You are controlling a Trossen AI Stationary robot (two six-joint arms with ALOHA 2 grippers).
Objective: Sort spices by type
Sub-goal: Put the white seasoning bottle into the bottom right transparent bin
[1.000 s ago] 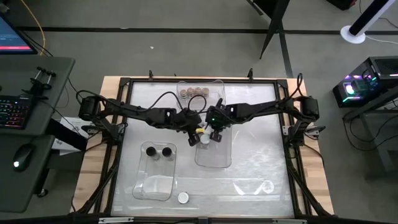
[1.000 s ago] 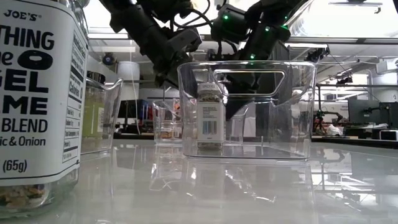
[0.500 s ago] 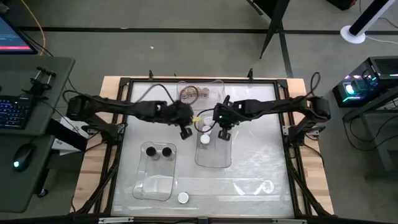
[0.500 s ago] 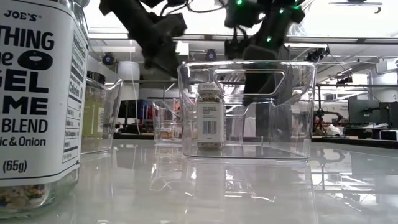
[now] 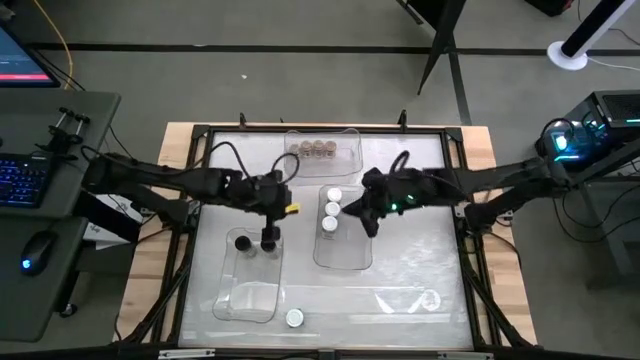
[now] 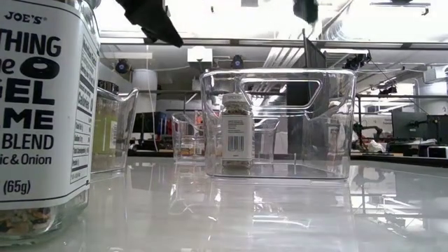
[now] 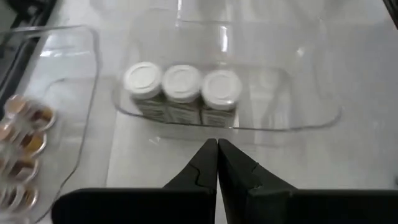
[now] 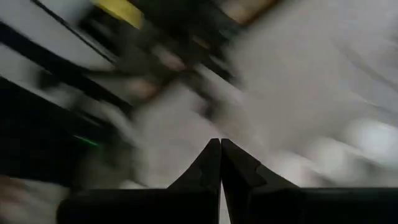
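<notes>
Three white-lidded spice jars [image 7: 181, 83] stand in a row on the floor of the middle clear bin [image 5: 340, 250]. Tan-lidded jars [image 5: 312, 149] fill the far bin. Two black-lidded jars stand in the left bin [image 5: 240, 290]. One white-lidded jar [image 5: 294, 318] stands alone on the table by the near edge. My left gripper [image 5: 269, 240] hangs shut over the table between the left and middle bins. My right gripper [image 5: 352, 211] is shut above the middle bin, just right of the white jars [image 5: 331, 210]. The right wrist view is blurred.
A large spice jar [image 6: 42, 119] stands right in front of the low camera. The middle bin's handle wall [image 6: 280, 87] faces that camera, with a jar [image 6: 236, 133] inside. Bare table [image 5: 420, 260] lies to the right of the middle bin.
Both grippers have risen from the middle bin and moved apart. The left has drawn back a little toward the table's left side. The right has drawn back toward the right and turned. The three white jars now show uncovered.
</notes>
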